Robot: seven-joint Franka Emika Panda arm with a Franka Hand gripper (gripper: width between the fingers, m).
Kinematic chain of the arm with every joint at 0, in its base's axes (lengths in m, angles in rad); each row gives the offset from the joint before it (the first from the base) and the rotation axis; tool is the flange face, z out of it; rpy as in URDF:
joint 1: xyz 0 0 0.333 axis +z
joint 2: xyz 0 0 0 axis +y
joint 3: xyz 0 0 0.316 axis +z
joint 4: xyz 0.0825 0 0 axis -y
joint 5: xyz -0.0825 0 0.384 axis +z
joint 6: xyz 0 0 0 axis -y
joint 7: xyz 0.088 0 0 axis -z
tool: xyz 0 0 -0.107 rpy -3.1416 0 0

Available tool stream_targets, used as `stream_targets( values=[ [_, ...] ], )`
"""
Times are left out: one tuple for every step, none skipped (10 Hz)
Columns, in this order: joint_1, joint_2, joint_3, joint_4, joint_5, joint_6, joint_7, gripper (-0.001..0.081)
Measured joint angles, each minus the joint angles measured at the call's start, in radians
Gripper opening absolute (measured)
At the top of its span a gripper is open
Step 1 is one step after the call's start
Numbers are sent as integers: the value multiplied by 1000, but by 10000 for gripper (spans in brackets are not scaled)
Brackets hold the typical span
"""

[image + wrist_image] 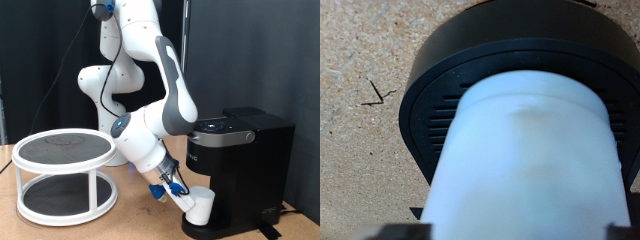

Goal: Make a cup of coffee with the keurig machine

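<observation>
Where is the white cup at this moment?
In the exterior view the cup is at the bottom centre, at the gripper, over the round base of the coffee machine. The white stand is far to its left.

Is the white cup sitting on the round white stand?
No, the cup is at the base of the keurig machine, in the gripper, far from the stand.
</observation>
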Motion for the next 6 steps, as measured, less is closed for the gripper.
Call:
stream_targets(
  values=[
    [-1, 1, 0, 0, 0, 0, 1, 341],
    [-3, 3, 0, 0, 0, 0, 2, 341],
    [-6, 6, -1, 0, 0, 0, 4, 553],
    [-8, 8, -3, -2, -2, -1, 9, 673],
    [-10, 7, -8, -7, -8, -17, 12, 673],
    [-17, 4, -14, -12, -14, -52, 9, 716]
  ],
)
